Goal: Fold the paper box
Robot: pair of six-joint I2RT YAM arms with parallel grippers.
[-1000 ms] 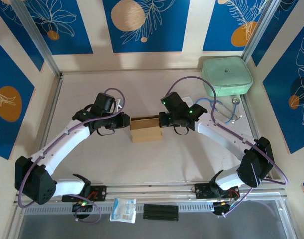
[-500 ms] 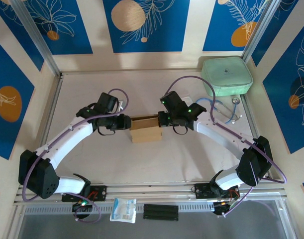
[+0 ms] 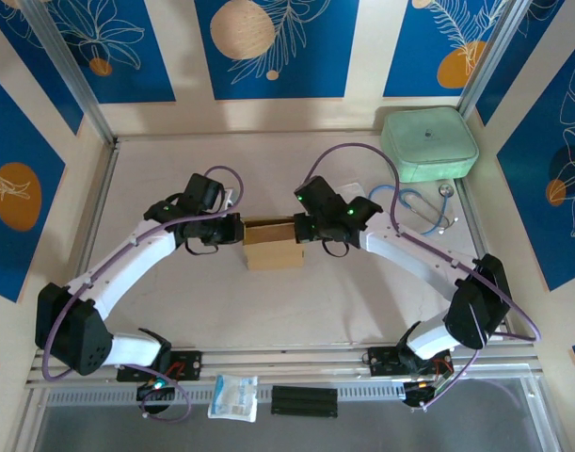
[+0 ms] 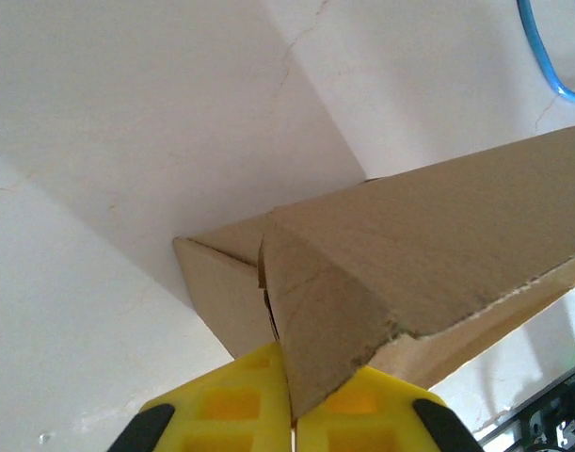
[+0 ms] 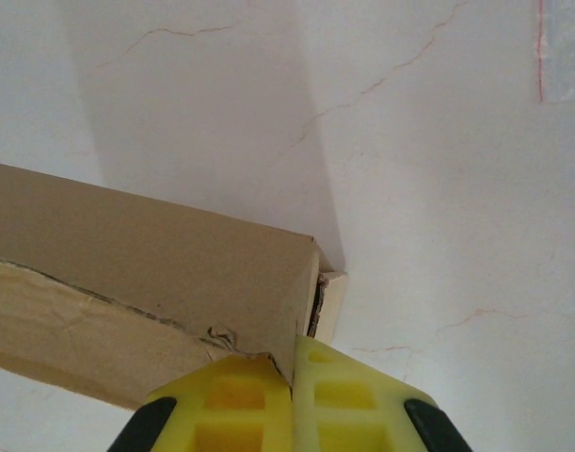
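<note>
The paper box (image 3: 273, 243) lies mid-way across the bench (image 3: 296, 306). The left tool (image 3: 238, 231) and right tool (image 3: 301, 229) each clamp an opposite end wall. Advise turning both walls inward evenly, keeping creases square.

Bare table (image 3: 268, 306) nearside of paper box (image 3: 272, 247); green case (image 3: 429, 143) back right.

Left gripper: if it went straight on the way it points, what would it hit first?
The paper box: the left gripper is shut on its end, cardboard straight ahead. Beyond it, probably the right gripper.
</note>
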